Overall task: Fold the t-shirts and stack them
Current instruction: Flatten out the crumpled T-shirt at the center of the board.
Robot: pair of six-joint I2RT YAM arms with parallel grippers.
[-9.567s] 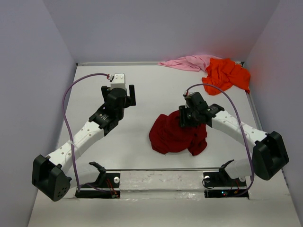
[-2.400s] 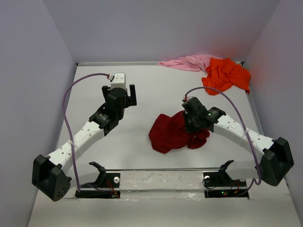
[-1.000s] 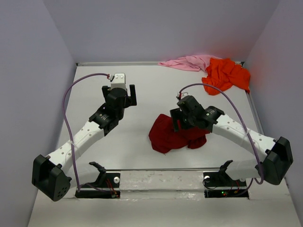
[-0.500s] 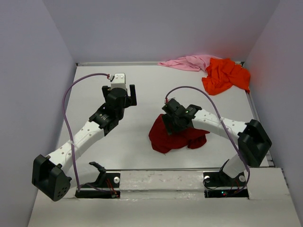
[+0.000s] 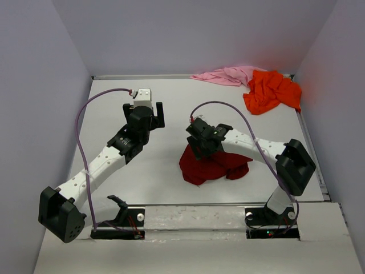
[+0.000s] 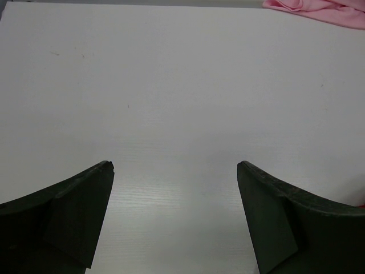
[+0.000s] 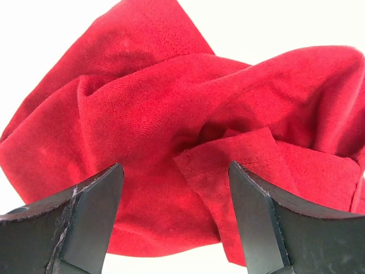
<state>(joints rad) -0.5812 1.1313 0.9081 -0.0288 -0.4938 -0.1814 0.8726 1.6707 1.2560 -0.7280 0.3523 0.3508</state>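
Note:
A crumpled dark red t-shirt (image 5: 214, 165) lies mid-table, nearer the front. My right gripper (image 5: 199, 142) hovers open over its far left part. In the right wrist view the red t-shirt (image 7: 171, 114) fills the frame below the open right gripper (image 7: 175, 171), with nothing between the fingers. An orange t-shirt (image 5: 272, 91) and a pale pink t-shirt (image 5: 225, 75) lie bunched at the back right corner. My left gripper (image 5: 153, 114) hangs open over bare table at the left. From the left wrist, the left gripper (image 6: 174, 171) is empty and a strip of the pink t-shirt (image 6: 319, 7) shows at the top right.
Grey walls close the table at the back and both sides. A metal rail (image 5: 194, 205) runs along the front edge by the arm bases. Purple cables loop over both arms.
My right arm has shifted a little left over the red t-shirt, staying open. The red t-shirt and the left arm have not moved.

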